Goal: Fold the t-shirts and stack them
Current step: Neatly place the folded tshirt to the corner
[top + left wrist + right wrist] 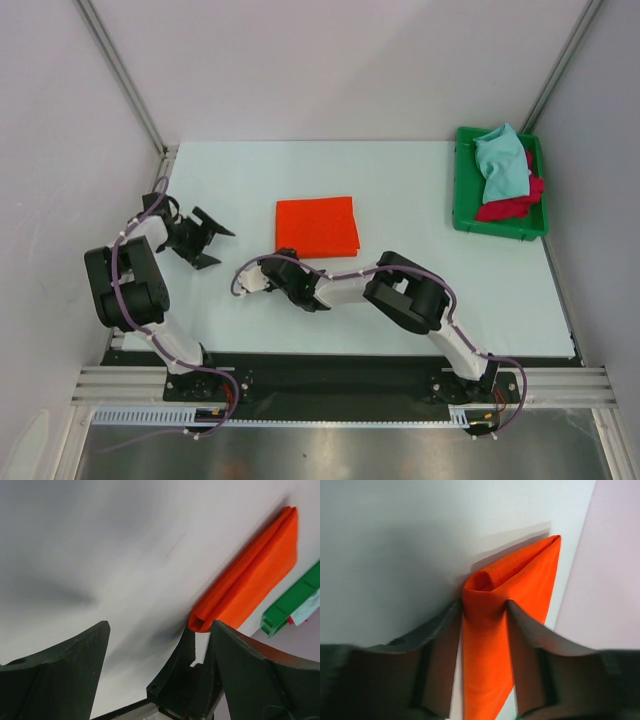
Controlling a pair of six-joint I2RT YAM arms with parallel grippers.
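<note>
Orange t-shirt [318,226], folded into a flat rectangle, lies at the middle of the table [410,215]. Its near-left corner sits between the fingers [530,640] of the right gripper [285,262]. In the right wrist view the fingers straddle the rolled fold, and the jaws are still closing on the cloth. The left gripper [205,238] stands well apart to the shirt's left, its jaws spread wide and holding nothing. The teal t-shirt [500,160] lies bunched on top of the red t-shirt [515,205] inside the green tray [462,190] at the table's far right corner.
</note>
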